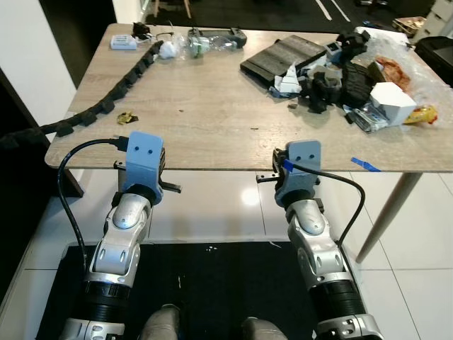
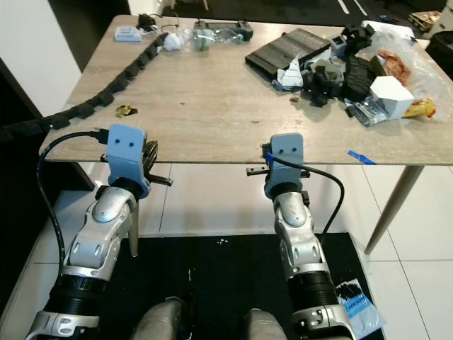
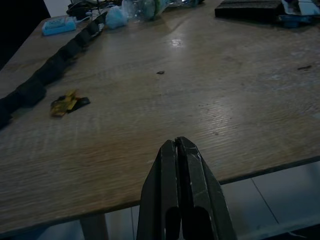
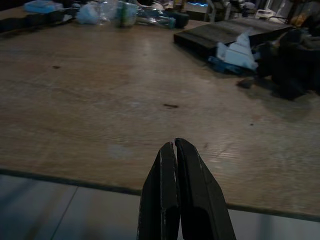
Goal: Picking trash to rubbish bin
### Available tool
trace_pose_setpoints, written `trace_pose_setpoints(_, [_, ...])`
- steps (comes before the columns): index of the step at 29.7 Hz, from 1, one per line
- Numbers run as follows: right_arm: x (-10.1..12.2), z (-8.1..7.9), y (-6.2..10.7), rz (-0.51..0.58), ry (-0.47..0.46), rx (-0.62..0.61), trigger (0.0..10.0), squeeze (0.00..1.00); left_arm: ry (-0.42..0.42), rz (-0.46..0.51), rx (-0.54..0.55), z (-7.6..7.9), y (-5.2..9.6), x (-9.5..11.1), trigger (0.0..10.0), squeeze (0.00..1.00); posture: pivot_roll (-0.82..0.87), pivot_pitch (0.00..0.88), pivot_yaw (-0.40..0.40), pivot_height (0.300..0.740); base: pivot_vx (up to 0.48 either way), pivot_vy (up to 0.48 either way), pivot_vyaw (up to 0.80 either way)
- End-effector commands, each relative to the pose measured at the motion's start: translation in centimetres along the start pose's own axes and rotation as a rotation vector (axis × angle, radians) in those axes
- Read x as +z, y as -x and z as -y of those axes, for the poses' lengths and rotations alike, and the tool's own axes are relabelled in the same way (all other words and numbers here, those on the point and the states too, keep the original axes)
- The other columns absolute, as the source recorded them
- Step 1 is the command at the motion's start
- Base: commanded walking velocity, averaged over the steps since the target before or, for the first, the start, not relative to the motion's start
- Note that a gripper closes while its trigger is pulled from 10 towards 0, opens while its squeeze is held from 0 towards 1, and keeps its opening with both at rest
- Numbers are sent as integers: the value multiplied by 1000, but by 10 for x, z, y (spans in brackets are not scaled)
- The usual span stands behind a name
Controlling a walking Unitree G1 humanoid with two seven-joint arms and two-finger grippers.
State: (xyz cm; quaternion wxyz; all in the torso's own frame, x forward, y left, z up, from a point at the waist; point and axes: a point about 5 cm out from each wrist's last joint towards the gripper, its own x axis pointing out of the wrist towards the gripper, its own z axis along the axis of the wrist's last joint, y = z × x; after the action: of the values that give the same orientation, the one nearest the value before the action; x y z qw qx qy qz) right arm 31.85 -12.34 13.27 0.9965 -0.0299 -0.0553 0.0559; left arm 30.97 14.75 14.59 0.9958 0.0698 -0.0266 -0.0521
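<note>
1. Two arms of mine were held up at the near edge of the wooden bench (image 1: 212,106); my left gripper (image 3: 181,150) and my right gripper (image 4: 174,150) each had their jaws pressed closed on nothing, pointing over the bench's near edge.
2. A small yellow and black wrapper (image 1: 127,117) lay on the bench nearest my left gripper, just beside a long black segmented chain (image 1: 106,83) that trailed off the bench's left edge.
3. Crumpled clear plastic with a bottle (image 1: 202,44) sat at the far side, near a small blue box (image 1: 123,42).
4. On the right lay a flat black case (image 1: 279,58), a heap of black parts and packets (image 1: 354,74) and a white box (image 1: 391,101).
5. A strip of blue tape (image 1: 365,164) lay at the near right edge.
</note>
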Motion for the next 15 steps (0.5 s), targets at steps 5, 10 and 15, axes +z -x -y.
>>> trace_pose_setpoints(5, [-3,-1,0,-15,0,4,10000,0,3,-23,13,-3,2,-5,10000,0,37,110,-22,740,0,0,0])
trace_pose_setpoints(10, [-3,-1,0,-17,2,6,10000,0,14,-21,12,-3,2,-4,10000,0,36,113,-22,740,0,0,0])
trace_pose_setpoints(15, [-4,-1,0,-19,4,4,10000,0,4,-16,17,-3,2,-3,10000,0,33,112,-22,740,0,0,0])
